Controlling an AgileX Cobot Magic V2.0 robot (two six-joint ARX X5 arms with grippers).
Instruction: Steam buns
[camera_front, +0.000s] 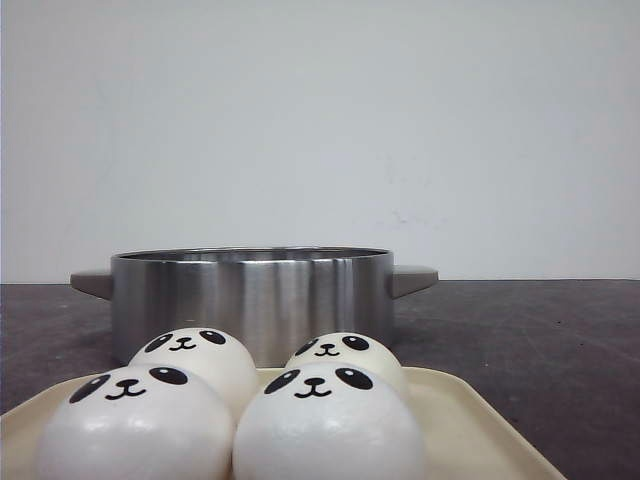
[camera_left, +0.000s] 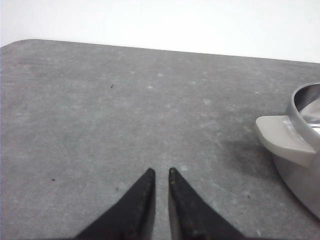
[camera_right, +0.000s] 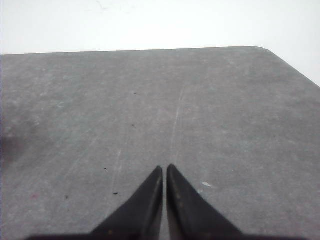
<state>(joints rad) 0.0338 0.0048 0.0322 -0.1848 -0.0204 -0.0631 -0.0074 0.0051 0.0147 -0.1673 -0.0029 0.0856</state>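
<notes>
Several glossy white panda-face buns sit close together on a cream tray (camera_front: 470, 412) at the near edge of the front view: two in front (camera_front: 135, 428) (camera_front: 325, 430) and two behind (camera_front: 195, 358) (camera_front: 348, 357). A steel pot (camera_front: 250, 300) with grey side handles stands just behind the tray. Neither gripper shows in the front view. My left gripper (camera_left: 161, 171) hangs over bare table, its jaws nearly together and empty, with the pot's handle (camera_left: 285, 139) off to one side. My right gripper (camera_right: 164, 167) is shut and empty over bare table.
The dark grey table (camera_front: 540, 330) stretches to either side of the pot. Its rounded far corners show in the left wrist view (camera_left: 20, 45) and in the right wrist view (camera_right: 270, 52). A plain white wall stands behind.
</notes>
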